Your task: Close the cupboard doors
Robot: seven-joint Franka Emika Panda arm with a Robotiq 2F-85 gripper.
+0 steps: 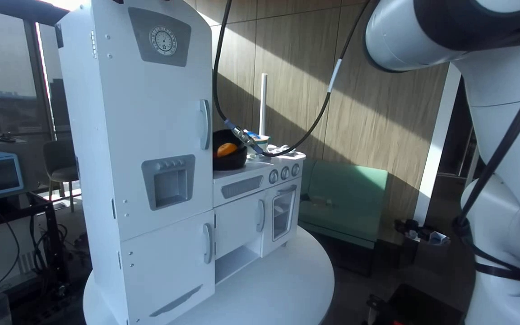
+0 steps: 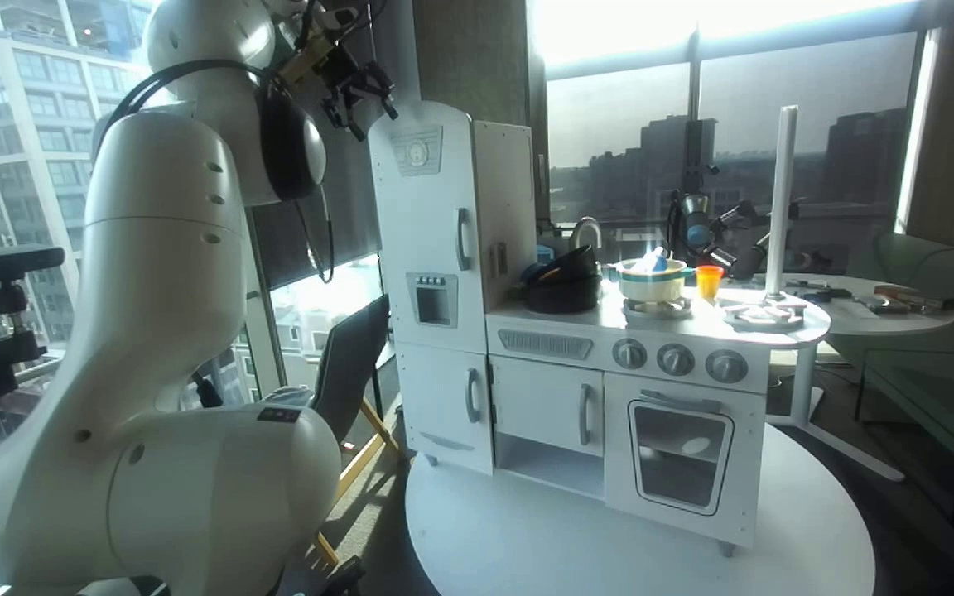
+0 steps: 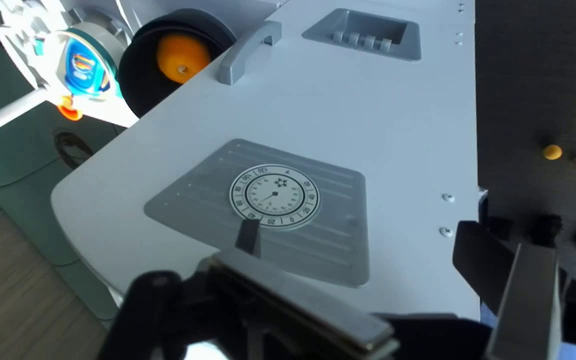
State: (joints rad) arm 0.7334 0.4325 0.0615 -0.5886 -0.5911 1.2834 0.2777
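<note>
The white toy kitchen has a tall cupboard with an upper door point(image 1: 165, 113) point(image 2: 431, 223) and a lower door point(image 1: 165, 271) point(image 2: 444, 397). A small cupboard door point(image 1: 237, 223) point(image 2: 547, 406) and an oven door point(image 1: 282, 212) point(image 2: 680, 455) are to the side. All these doors look shut, flush with their frames, in both exterior views. My gripper point(image 2: 375, 123) is high, by the top of the tall cupboard. In the wrist view, the gripper point(image 3: 358, 230) has its fingers wide apart with nothing between them, over the upper door's dial panel point(image 3: 318, 240). The upper handle point(image 3: 250, 50) also shows there.
A black pan point(image 2: 560, 285) with orange food, a white pot point(image 2: 651, 280) and an orange cup point(image 2: 709, 281) stand on the counter. A white post point(image 2: 782, 199) rises at the counter's end. The kitchen stands on a round white table point(image 1: 287, 280). Cables hang from the arm.
</note>
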